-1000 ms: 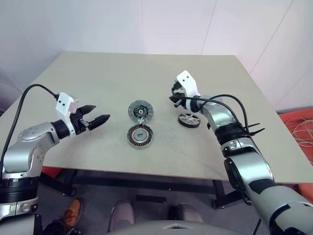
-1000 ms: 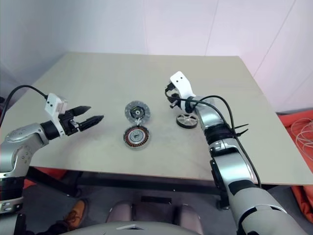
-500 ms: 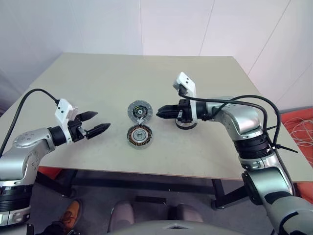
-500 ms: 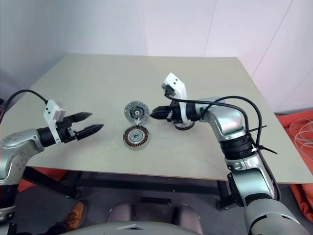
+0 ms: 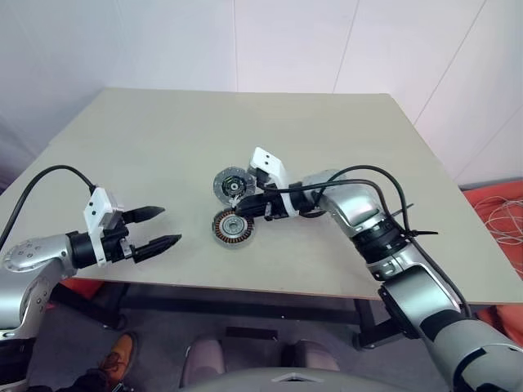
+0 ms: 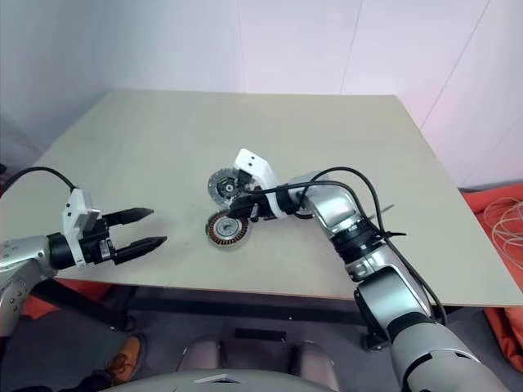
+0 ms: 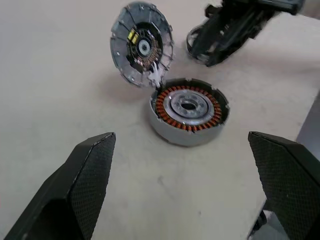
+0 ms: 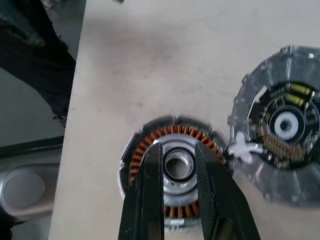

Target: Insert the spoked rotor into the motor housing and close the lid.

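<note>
The motor housing (image 5: 227,233), a round shell with copper windings around a silvery hub, sits mid-table. The lid (image 5: 233,184) rests just beyond it and touches its rim. The lid's dark face, with small yellow and white bits, shows in the left wrist view (image 7: 141,47). My right gripper (image 5: 239,213) reaches in from the right and hovers over the housing. In the right wrist view its fingers (image 8: 150,190) stand a narrow gap apart over the hub (image 8: 178,166), with a small metal ring held between them. My left gripper (image 5: 170,225) is wide open and empty, left of the housing near the front edge. The spoked rotor is hidden behind my right arm.
The beige table (image 5: 163,131) carries the parts near its middle, with bare surface to the left, the right and the back. A black cable loops off my right forearm (image 5: 384,192). White walls stand behind the table.
My right gripper swung left from beside the rotor to over the motor housing, turning to point left. My left gripper drew back toward the table's front edge, still open.
</note>
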`<state>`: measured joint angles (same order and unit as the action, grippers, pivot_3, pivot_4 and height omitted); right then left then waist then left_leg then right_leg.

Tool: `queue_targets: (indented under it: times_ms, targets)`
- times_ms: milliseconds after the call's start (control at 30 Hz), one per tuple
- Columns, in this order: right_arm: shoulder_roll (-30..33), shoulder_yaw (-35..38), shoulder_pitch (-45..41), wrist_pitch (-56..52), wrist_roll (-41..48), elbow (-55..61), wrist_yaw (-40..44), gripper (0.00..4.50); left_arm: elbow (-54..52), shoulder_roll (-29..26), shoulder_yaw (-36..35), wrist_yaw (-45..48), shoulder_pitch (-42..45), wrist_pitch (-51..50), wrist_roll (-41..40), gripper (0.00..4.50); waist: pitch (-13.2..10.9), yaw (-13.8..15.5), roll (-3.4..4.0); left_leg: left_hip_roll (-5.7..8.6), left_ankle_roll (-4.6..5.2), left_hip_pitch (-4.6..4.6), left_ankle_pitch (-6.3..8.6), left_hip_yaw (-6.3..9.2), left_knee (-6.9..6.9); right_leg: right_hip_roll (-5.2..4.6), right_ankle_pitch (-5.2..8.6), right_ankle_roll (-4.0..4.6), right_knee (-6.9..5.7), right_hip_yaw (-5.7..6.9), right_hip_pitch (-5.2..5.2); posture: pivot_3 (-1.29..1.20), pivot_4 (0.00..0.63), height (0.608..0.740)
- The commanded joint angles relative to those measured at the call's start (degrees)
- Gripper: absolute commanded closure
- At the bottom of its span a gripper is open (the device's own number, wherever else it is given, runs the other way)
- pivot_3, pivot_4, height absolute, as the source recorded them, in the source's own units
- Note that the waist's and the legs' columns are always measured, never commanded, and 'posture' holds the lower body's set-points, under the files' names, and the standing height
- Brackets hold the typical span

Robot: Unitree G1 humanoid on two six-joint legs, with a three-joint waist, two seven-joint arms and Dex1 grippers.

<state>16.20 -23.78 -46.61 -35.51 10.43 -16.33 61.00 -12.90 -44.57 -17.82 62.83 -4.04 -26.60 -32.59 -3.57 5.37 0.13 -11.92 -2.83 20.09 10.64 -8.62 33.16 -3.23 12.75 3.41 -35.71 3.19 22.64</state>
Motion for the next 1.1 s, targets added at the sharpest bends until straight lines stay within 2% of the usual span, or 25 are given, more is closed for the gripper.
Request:
queue_targets:
  times_ms: [33, 600, 1100]
  targets:
    - [-1.55, -0.17, -1.48, 3.68, -1.37, -2.81, -0.08, 3.94, -1.75, -0.48, -1.68, 0.47, -0.79, 1.78, -0.84, 0.00, -0.01, 0.07, -0.01, 0.00, 0.00, -0.01, 0.00, 0.00, 0.00, 0.00, -0.02, 0.04, 0.00, 0.00, -0.01, 0.00, 0.000, 0.740]
    - [-5.93, 0.11, -0.67, 9.71, -3.86, -12.92, 0.46, 3.94, -2.83, 0.80, -1.03, -1.11, -2.02, 2.40, -1.07, 0.00, -0.01, -0.05, -0.02, -0.02, 0.01, -0.01, 0.00, 0.00, 0.00, 0.01, -0.13, 0.22, -0.01, 0.00, 0.00, 0.00, 0.000, 0.740]
    - [-7.30, 0.90, -1.26, 10.70, -4.67, -15.66, 0.10, 3.94, -2.48, 0.42, -1.15, -1.40, -1.46, 2.33, -1.01, 0.00, 0.00, -0.05, -0.02, -0.03, 0.00, -0.02, 0.00, 0.00, 0.01, 0.01, -0.14, 0.25, -0.02, -0.01, -0.01, 0.00, 0.000, 0.740]
